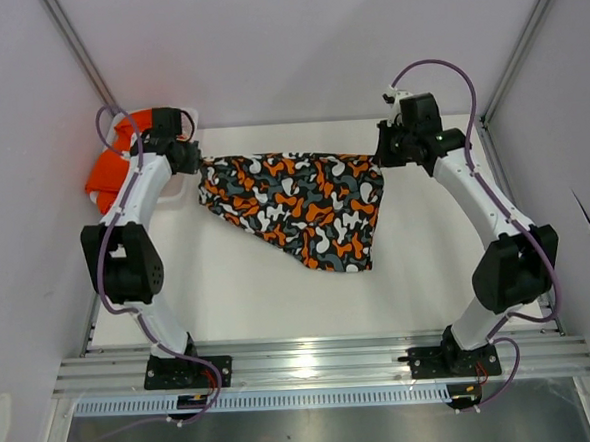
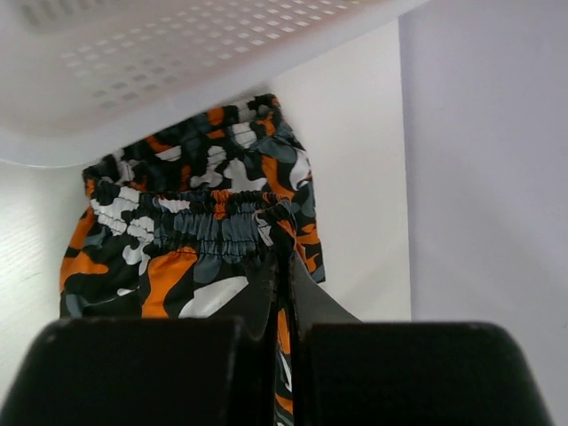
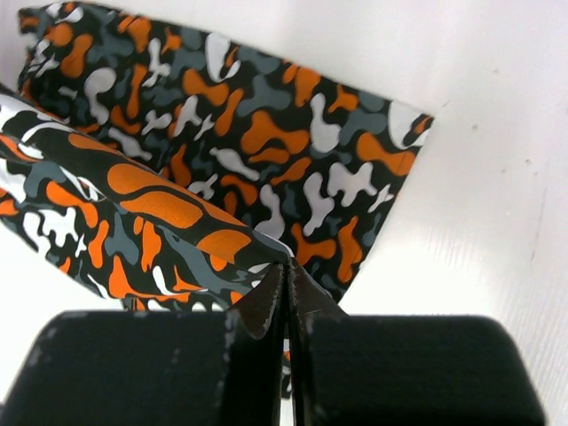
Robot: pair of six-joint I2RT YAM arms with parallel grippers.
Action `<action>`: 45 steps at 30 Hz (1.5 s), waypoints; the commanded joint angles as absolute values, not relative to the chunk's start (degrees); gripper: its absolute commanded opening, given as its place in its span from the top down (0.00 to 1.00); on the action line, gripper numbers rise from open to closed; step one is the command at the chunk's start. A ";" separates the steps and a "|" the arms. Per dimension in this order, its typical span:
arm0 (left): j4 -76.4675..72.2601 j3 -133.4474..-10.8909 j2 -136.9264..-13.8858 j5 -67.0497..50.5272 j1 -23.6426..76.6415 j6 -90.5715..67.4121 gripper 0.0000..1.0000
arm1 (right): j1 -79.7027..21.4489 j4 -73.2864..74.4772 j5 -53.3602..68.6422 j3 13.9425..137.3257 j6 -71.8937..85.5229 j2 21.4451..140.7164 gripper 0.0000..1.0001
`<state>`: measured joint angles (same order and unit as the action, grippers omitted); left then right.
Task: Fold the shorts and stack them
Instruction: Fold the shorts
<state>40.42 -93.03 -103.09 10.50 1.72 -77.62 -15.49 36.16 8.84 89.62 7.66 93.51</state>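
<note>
The patterned shorts [image 1: 299, 206], blotched orange, black, white and grey, hang stretched between my two grippers above the white table. My left gripper [image 1: 197, 165] is shut on their left end, at the gathered waistband [image 2: 213, 226]. My right gripper [image 1: 379, 154] is shut on their right corner [image 3: 266, 253]. The lower part of the cloth droops onto the table toward the front. The plain orange shorts [image 1: 104, 178] lie in the white mesh basket at the far left, partly hidden behind my left arm.
The white mesh basket [image 1: 190, 117] stands at the back left corner, and its rim fills the top of the left wrist view [image 2: 177, 62]. Grey walls close in the table on three sides. A metal rail [image 1: 314, 360] runs along the near edge.
</note>
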 commanded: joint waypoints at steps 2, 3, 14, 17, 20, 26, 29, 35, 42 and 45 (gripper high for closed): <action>35.25 -98.61 -107.04 14.23 3.34 -79.89 1.00 | -12.93 34.98 7.82 94.30 7.65 98.42 1.00; 34.72 -99.31 -107.75 14.24 3.69 -80.24 1.00 | -12.57 34.63 7.30 94.57 7.73 99.13 1.00; 24.62 -102.47 -115.57 14.77 4.74 -78.40 0.47 | -9.23 33.13 7.29 107.13 8.79 115.21 0.97; 24.60 -104.67 -116.54 14.77 4.75 -75.77 0.01 | -8.44 33.75 7.12 110.56 10.28 119.87 0.75; 26.36 -108.18 -117.33 14.77 4.92 -72.34 0.01 | -8.00 34.45 5.81 113.81 11.33 121.81 0.27; 26.18 -107.84 -111.37 13.36 5.88 -61.54 0.01 | -7.82 31.57 4.47 107.95 14.49 115.24 0.18; 25.93 -106.36 -106.81 12.92 7.90 -52.15 0.01 | -8.00 25.43 10.36 97.06 17.30 108.58 0.22; 18.05 -90.39 -96.26 8.46 10.81 -41.57 0.01 | -13.25 11.19 15.64 75.80 26.00 98.28 0.47; 7.84 -74.81 -92.29 2.65 10.81 -39.38 0.02 | -21.79 -0.25 21.62 69.69 31.37 99.75 0.85; -0.60 -69.35 -91.76 0.45 10.81 -37.62 0.03 | -25.57 -5.88 24.69 71.18 33.65 103.44 0.94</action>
<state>8.58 -73.17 -92.58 4.36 10.94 -41.50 -23.27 4.64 19.84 69.38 29.85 101.25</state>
